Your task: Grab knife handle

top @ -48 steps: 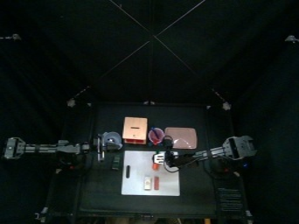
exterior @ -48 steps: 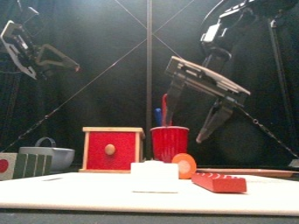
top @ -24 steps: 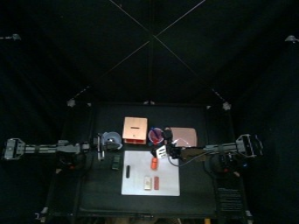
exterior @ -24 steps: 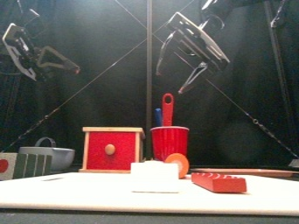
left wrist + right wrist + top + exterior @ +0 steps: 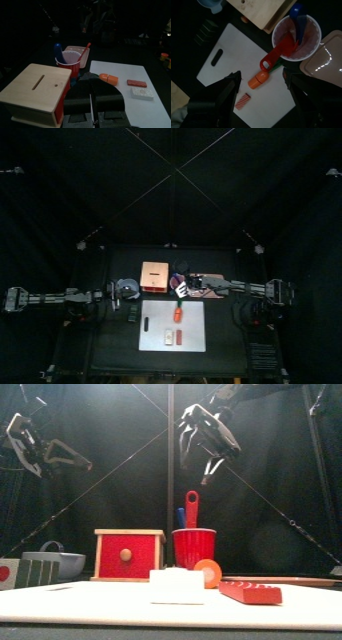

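While no label or writing is legible anywhere, the red cup serves as landmark. Knife handle, red, stands upright in that cup beside a blue utensil. Right gripper hangs well above the cup, jaws spread wide, holding nothing. Left gripper sits apart beside the wooden box, jaws closed, empty.
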`<control>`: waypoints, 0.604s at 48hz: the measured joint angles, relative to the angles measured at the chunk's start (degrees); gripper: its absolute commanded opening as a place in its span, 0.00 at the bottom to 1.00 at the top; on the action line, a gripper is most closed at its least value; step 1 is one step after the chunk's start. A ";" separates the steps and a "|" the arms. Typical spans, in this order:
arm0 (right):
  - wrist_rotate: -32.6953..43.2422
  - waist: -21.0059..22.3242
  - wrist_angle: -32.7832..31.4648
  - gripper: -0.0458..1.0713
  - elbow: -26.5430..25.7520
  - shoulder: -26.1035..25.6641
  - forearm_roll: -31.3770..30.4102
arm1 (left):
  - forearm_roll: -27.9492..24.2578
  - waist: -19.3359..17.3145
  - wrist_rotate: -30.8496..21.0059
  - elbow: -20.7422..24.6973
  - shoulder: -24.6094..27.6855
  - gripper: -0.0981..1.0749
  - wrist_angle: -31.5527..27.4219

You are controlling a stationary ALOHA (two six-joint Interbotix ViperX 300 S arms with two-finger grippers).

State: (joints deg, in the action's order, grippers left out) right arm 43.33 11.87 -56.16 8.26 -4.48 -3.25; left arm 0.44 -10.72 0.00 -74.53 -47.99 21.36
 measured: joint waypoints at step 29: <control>-22.76 2.02 -27.51 0.90 -24.43 22.06 3.43 | 3.60 -0.44 0.00 0.09 0.00 0.08 0.09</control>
State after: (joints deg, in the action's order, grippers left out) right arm 20.57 13.89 -83.67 -16.17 17.58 0.18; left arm 4.04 -11.16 0.00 -74.44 -47.99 21.45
